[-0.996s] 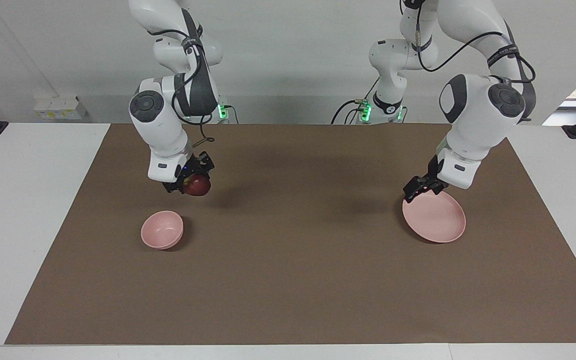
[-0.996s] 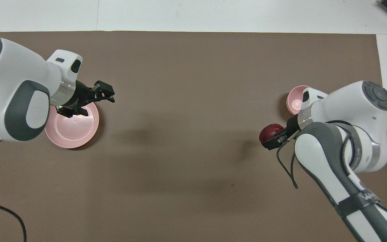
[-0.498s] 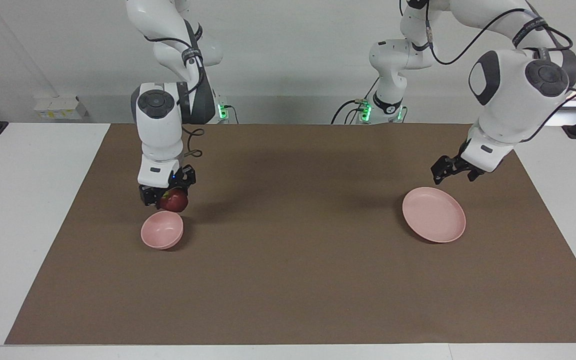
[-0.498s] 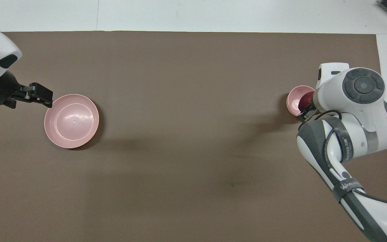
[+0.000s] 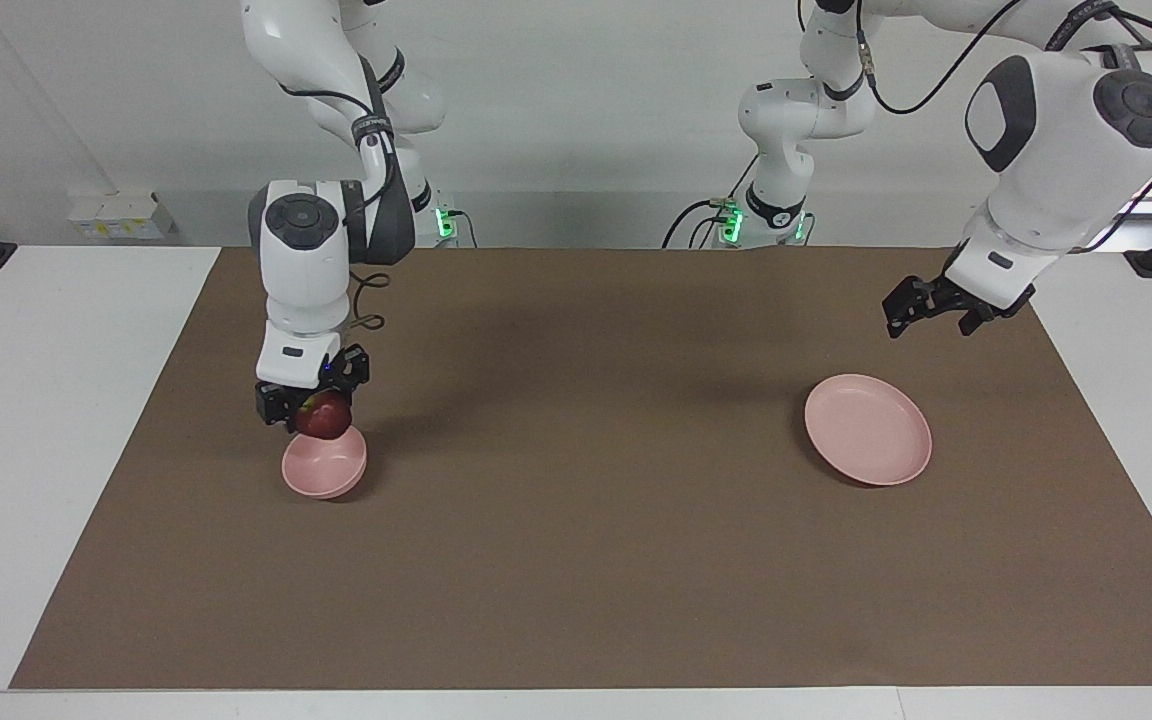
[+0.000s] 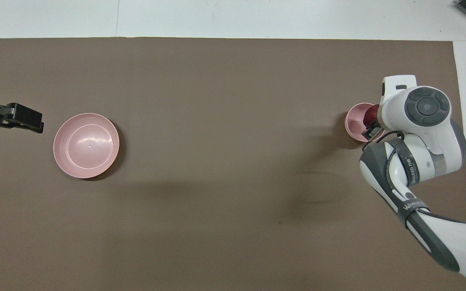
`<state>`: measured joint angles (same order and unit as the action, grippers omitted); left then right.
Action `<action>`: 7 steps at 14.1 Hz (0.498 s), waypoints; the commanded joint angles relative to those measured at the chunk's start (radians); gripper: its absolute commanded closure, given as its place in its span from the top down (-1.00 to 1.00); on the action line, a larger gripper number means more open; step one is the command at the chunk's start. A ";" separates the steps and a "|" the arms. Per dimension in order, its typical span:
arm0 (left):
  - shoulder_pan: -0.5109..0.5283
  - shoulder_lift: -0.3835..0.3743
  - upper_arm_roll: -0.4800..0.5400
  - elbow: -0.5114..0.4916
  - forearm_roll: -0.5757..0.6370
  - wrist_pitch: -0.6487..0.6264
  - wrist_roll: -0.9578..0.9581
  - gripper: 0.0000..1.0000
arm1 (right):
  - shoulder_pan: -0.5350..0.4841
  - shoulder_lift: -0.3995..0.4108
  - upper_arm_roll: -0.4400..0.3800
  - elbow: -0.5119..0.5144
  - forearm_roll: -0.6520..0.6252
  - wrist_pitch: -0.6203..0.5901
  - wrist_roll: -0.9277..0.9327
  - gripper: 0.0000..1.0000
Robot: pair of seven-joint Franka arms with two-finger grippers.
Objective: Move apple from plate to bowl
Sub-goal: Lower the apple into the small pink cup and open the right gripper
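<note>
Right gripper (image 5: 308,408) grasping the apple (image 5: 324,415) just above the bowl (image 5: 324,472).
Apple dark red, round; plate (image 5: 868,430) bare; left gripper (image 5: 921,305) raised beside it, fingers open.

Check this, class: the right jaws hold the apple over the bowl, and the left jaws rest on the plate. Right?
Not quite. The facing view shows the left gripper raised in the air, off the plate. The right gripper does hold the apple over the bowl.

Looks like a robotics lab, not a home: two white robot arms (image 5: 306,250) w/ loose cabling, green status LEDs (image 5: 444,222) at their bases, plain white bench (image 5: 46,400) w/ a brown mat (image 5: 586,560), bare grey wall, wall socket box (image 5: 116,215).
</note>
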<state>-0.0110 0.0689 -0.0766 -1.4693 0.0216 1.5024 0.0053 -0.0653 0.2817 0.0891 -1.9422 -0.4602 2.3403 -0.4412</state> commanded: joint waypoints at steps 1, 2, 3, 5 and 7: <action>-0.001 -0.024 0.009 -0.013 -0.008 0.010 0.022 1.00 | -0.007 -0.006 0.009 -0.007 -0.022 0.013 0.018 0.15; -0.003 -0.024 0.008 -0.014 -0.008 0.007 0.018 1.00 | 0.004 -0.007 0.011 -0.011 -0.018 0.007 0.036 0.13; -0.004 -0.027 0.006 -0.019 -0.009 0.004 0.015 1.00 | 0.012 -0.010 0.011 -0.012 -0.018 -0.004 0.056 0.01; -0.001 -0.027 0.008 -0.017 -0.009 0.006 0.013 1.00 | 0.013 -0.013 0.011 -0.021 -0.018 -0.004 0.056 0.04; 0.002 -0.027 0.014 -0.017 -0.009 0.006 0.015 1.00 | 0.012 -0.013 0.011 -0.023 -0.017 -0.002 0.055 0.73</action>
<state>-0.0111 0.0612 -0.0746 -1.4689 0.0209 1.5027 0.0091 -0.0471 0.2842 0.0952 -1.9482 -0.4602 2.3387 -0.4137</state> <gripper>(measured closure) 0.000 0.123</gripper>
